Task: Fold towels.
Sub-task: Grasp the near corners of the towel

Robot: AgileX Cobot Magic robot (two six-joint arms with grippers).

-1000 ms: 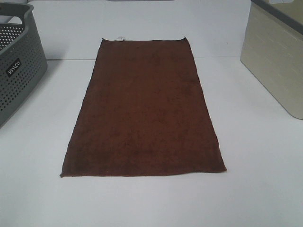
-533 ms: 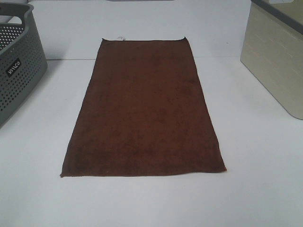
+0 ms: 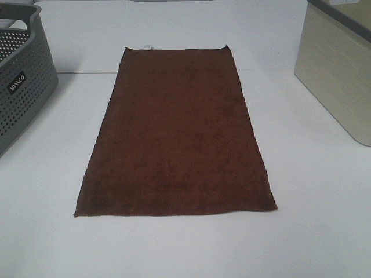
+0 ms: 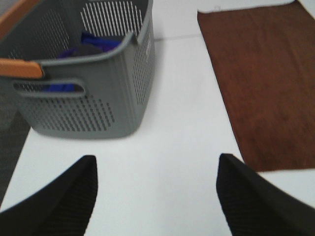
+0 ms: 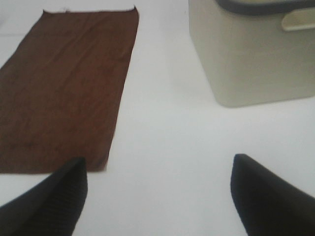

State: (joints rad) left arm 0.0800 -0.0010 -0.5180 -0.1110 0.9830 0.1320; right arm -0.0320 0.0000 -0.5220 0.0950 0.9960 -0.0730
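Observation:
The dark reddish-brown towel (image 3: 177,133) lies flat and unfolded on the white table, long side running away from me, with a small white tag (image 3: 147,46) on its far short edge. It also shows in the left wrist view (image 4: 266,83) and in the right wrist view (image 5: 64,88). Neither gripper shows in the exterior high view. My left gripper (image 4: 156,196) is open and empty above bare table, left of the towel's near corner. My right gripper (image 5: 157,196) is open and empty above bare table, right of the towel's near corner.
A grey perforated basket (image 3: 20,87) stands at the left; the left wrist view shows blue cloth (image 4: 93,42) inside it. A beige bin (image 3: 339,75) with a grey rim stands at the right. The white table (image 3: 185,249) stretches around the towel.

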